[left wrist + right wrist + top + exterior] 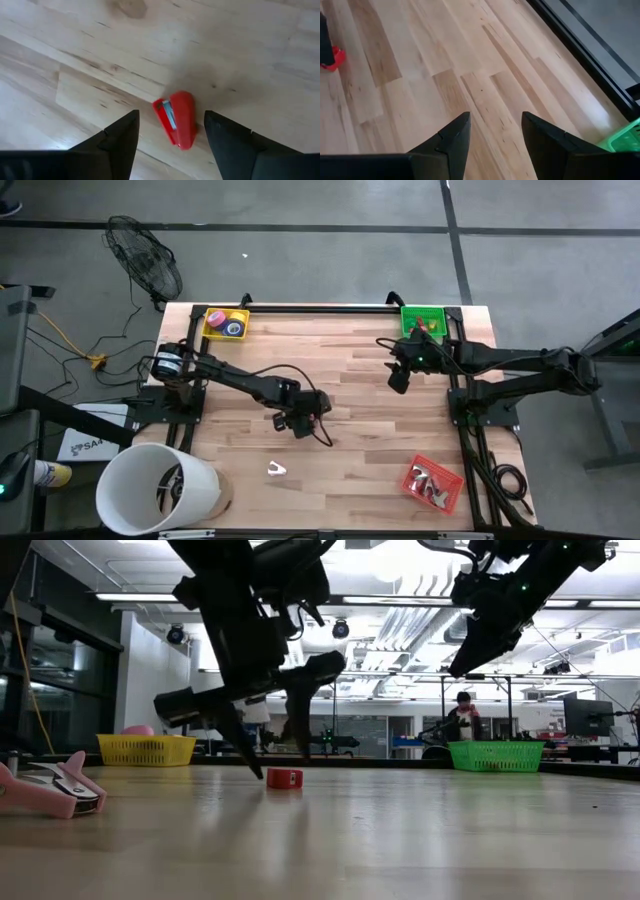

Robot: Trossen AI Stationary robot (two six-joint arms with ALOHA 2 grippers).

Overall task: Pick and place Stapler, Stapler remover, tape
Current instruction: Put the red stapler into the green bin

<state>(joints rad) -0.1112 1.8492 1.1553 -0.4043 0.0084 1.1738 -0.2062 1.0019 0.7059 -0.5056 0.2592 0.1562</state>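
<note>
A small red stapler (176, 120) lies on the wooden table (350, 380) near its middle, also seen in the low view (284, 778). My left gripper (171, 113) hangs open just above it, one finger on each side and pointing steeply down; I see no touch. A pink staple remover (277, 470) lies near the front edge (50, 790). Tape rolls (235, 327) sit in the yellow basket (224, 323) at the far left. My right gripper (398, 380) hovers open over bare wood (495, 135) at the far right.
A green basket (422, 318) stands at the far right corner. A red tray (432, 483) with metal pieces sits at the near right. A white bucket (155, 490) stands off the near left corner. The wood between the arms is bare.
</note>
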